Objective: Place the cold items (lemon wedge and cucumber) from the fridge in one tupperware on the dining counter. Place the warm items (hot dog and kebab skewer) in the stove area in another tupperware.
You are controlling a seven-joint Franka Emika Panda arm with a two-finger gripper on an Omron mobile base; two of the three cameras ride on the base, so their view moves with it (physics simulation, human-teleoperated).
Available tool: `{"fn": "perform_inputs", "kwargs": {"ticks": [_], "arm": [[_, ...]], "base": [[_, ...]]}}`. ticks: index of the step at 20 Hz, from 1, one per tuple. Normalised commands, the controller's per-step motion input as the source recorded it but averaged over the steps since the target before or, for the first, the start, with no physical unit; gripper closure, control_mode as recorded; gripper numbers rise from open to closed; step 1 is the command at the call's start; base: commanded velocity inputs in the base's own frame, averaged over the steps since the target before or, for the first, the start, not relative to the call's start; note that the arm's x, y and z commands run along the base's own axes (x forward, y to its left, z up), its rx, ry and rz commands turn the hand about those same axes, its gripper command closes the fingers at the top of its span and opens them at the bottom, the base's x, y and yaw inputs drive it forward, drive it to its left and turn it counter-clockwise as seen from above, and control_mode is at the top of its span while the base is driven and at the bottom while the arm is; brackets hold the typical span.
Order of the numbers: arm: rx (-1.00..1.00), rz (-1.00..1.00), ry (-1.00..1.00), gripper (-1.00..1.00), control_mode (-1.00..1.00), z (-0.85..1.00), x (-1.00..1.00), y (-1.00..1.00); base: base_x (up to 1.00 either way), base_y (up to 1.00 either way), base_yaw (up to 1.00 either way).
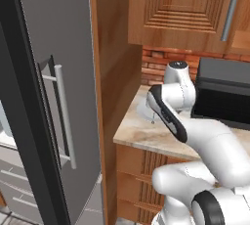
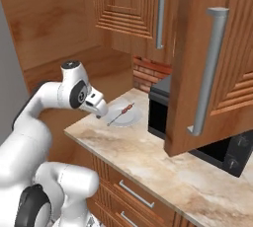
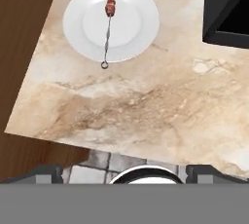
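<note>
The pincer is cut off at the bottom of the hand view, only its two dark tips showing, spread wide with nothing between them, above the near edge of the marbled tabletop. The kebab skewer lies across a white plate, its meat end clipped by the frame and its ring end overhanging the rim. A black microwave stands beside the plate, partly hidden by an open wooden cabinet door, and the grey fridge stands left.

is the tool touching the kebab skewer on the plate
Apart. The hand view shows bare counter between the open tool and the kebab skewer on its plate.
</note>
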Motion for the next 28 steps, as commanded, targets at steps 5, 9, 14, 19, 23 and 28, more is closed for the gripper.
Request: {"fn": "perform_inputs", "kwargs": {"ticks": [5,9,14,19,23,28], "arm": [[0.00,-0.09,0.05,-1.00,-1.00,-0.30,0.85,-0.03],[0.00,-0.12,0.12,-1.00,-1.00,-0.33,0.99,-0.11],[0.00,-0.03,0.05,-1.00,-1.00,-0.22,0.59,-0.30],[0.00,0.00,0.01,-1.00,-1.00,-0.21,0.41,-0.30],[0.09,0.00,0.01,-1.00,-1.00,-0.59,0.43,-0.26],[0.08,0.00,0.00,-1.00,-1.00,-0.41,0.39,-0.05]], "base": [[0.00,0.00,0.00],[0.00,0.00,0.00],[0.00,0.00,0.00],[0.00,0.00,0.00],[0.00,0.00,0.00],[0.00,0.00,0.00]]}}
